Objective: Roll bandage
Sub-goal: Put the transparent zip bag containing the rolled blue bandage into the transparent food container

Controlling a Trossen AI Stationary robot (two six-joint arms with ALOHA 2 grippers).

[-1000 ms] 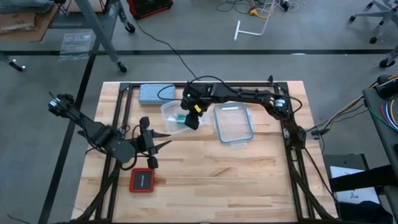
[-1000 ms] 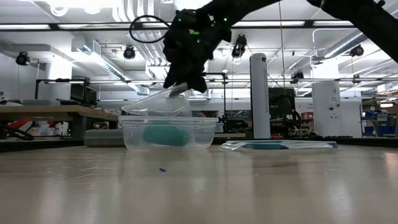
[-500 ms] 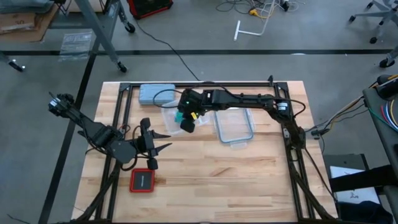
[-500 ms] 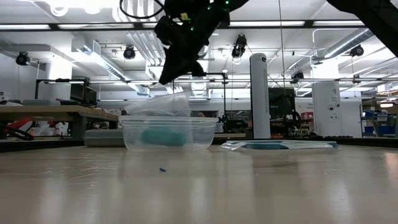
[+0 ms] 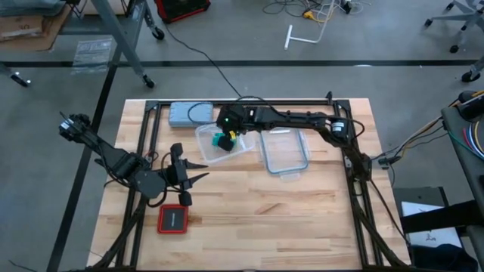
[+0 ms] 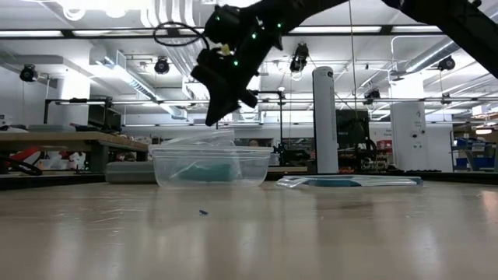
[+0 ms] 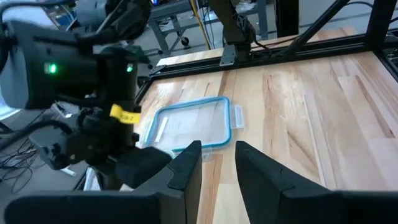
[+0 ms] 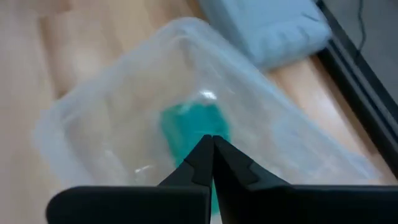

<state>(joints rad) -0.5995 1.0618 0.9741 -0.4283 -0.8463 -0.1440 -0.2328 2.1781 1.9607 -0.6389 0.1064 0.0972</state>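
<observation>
Right gripper [image 5: 228,135]: shifted from the near, inner side of the clear container [image 5: 240,150] toward its far edge over the last second, now above the tub's far half, fingers pressed together with nothing between them. Right arm: drawn back toward the table's far rail. Bandage [image 5: 222,140]: still visible from overhead as a teal roll inside the tub.

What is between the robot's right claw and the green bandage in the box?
Nothing solid. In the right wrist view the right gripper, fingers shut, hovers above the bandage inside the clear container.
</observation>
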